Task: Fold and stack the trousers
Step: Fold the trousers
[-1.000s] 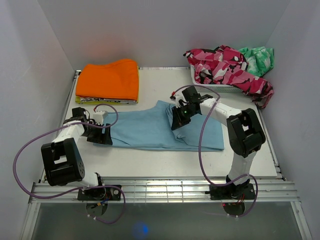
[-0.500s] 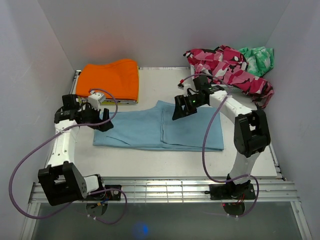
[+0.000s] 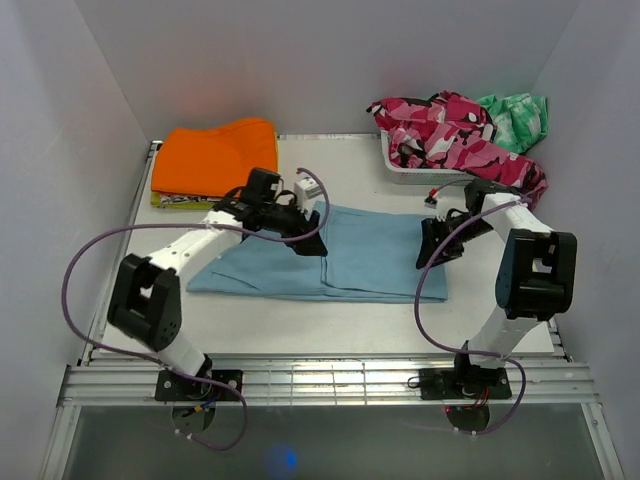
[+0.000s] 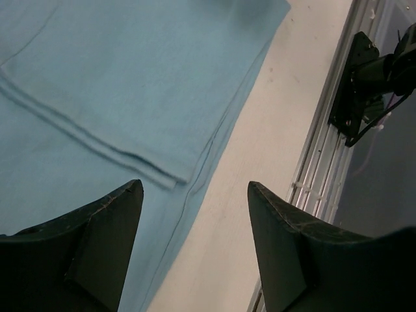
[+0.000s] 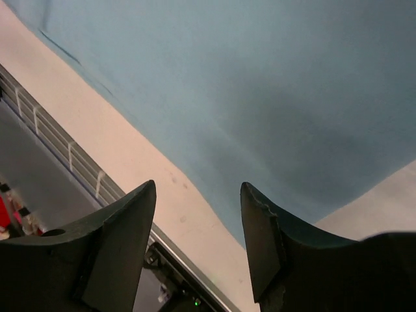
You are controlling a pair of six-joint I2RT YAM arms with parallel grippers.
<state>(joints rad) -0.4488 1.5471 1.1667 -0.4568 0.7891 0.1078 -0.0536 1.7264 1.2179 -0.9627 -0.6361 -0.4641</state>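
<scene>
The trousers [image 3: 350, 265] lie folded flat in the middle of the counter [image 3: 330, 330], with a bare strip along their near hem and more bare counter to the left. The left gripper [image 3: 305, 240] hangs over their middle, jaws spread, pinching nothing. The right gripper [image 3: 433, 250] hangs over their right edge, jaws likewise spread. Beyond, an orange garment [image 3: 215, 160] sits on something yellow-printed, too small to read
</scene>
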